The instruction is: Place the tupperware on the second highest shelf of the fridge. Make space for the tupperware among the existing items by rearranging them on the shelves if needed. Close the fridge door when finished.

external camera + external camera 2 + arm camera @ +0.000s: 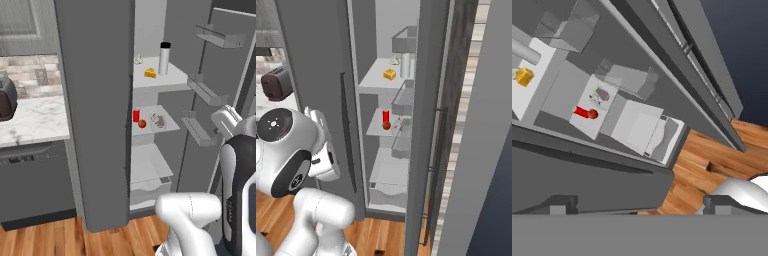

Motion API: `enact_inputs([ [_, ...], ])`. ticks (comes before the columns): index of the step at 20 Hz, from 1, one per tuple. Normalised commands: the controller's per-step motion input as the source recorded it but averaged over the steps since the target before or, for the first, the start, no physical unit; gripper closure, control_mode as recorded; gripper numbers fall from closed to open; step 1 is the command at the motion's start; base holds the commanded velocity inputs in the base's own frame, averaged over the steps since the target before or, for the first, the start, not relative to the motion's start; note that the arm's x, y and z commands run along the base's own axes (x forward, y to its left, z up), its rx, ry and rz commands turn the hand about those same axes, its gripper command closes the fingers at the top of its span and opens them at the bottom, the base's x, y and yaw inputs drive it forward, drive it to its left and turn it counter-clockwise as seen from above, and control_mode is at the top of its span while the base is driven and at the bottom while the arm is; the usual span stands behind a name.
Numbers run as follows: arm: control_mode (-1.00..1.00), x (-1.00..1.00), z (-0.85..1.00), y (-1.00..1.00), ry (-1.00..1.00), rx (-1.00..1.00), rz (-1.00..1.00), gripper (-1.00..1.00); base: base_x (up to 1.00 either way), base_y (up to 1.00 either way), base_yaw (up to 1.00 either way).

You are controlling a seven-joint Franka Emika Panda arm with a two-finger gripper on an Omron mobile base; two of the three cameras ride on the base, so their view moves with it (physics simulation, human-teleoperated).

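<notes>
The fridge (95, 100) has its right fridge door (225, 75) swung open, with clear bins on the inner face. The tupperware (158, 120) sits on a middle shelf (170, 127) beside a red can (136, 116) and a tomato (142, 123). On the shelf above stand a cheese wedge (150, 73) and a silver cylinder (164, 58). In the hand view the tupperware (601, 95), can (581, 112) and tomato (593, 115) lie far ahead. My gripper (642, 207) is open and holds nothing, well back from the fridge.
A dark toaster (5, 100) stands on the marble counter (35, 120) left of the fridge. A lower shelf and a pale drawer (150, 187) sit below the tupperware. The open door's edge and handle (431, 150) stand to the right. Wood floor (50, 240) lies below.
</notes>
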Motion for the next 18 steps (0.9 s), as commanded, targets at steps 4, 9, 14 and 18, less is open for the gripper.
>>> enact_inputs([
  [4,-1.00,-0.04,0.00,-0.05,0.00,0.00,0.00,-1.00,0.00,0.00,0.00],
  [9,-1.00,-0.34,0.00,-0.54,-0.01,0.02,-0.04,-1.00,0.00,0.00,0.00],
  [14,-1.00,-0.15,-0.04,-0.94,-0.04,0.07,-0.10,-1.00,0.00,0.00,0.00],
  [18,-1.00,0.08,-0.09,-0.94,0.00,0.10,-0.04,-1.00,0.00,0.00,0.00],
])
